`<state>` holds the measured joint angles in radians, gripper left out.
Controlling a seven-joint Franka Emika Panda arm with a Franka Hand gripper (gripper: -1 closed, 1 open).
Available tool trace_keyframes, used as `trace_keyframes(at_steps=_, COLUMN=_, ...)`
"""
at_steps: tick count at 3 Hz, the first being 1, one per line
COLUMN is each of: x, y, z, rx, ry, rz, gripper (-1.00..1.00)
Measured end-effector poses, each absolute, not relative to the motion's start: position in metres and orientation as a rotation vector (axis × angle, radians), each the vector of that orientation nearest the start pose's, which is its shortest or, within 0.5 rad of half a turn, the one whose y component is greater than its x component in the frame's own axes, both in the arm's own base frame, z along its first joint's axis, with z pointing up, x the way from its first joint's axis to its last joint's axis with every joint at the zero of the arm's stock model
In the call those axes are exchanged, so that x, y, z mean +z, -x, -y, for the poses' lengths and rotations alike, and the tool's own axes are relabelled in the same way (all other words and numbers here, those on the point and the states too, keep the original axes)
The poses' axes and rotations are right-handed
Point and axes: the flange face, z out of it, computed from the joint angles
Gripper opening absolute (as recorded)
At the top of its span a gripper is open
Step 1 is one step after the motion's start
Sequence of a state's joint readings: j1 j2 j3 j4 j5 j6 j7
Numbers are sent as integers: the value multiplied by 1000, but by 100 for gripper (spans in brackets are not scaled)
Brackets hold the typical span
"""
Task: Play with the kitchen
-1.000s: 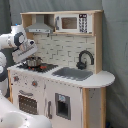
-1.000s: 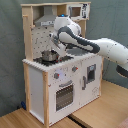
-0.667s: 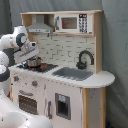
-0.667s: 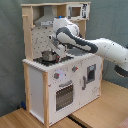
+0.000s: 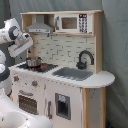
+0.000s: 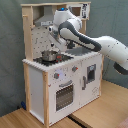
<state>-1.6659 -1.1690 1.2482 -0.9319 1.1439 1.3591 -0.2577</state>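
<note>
The kitchen [image 5: 65, 92] is a white and light-wood toy with a range hood [image 5: 40, 25], a small microwave [image 5: 72, 22], a black faucet [image 5: 85, 59] and a grey sink [image 5: 72, 73]. A small metal pot [image 5: 33, 62] stands on the stovetop [image 6: 60, 58], also seen as the pot [image 6: 49, 55] in the second exterior view. My gripper [image 6: 54, 45] hangs in front of the pot and higher than it, out from under the hood, with nothing seen in it. In the first exterior view the gripper [image 5: 24, 49] sits at the kitchen's left end. The oven door [image 6: 64, 95] is closed below the knobs [image 6: 56, 76].
The white arm [image 6: 100, 46] reaches in from the second exterior view's right, across the counter. A grey curtain [image 5: 117, 50] hangs behind the kitchen. Part of a white robot body [image 5: 10, 117] fills the first exterior view's lower left. The kitchen stands on a wooden floor [image 6: 105, 112].
The wrist has risen a little over the stovetop and turned slightly. The pot and the kitchen's doors have not moved.
</note>
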Motion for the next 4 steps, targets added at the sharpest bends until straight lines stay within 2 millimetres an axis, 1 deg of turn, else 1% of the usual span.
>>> trace_keyframes(at_steps=1, x=618, y=-464, z=-522, rx=-605, ry=3204, rz=1143, gripper=100)
trace_keyframes(at_steps=2, x=626, y=-452, z=-524, rx=-640, ry=3250, rz=1260, gripper=100)
trace_keyframes(at_steps=4, x=633, y=-415, z=-541, rx=-693, ry=3346, rz=1469, gripper=100)
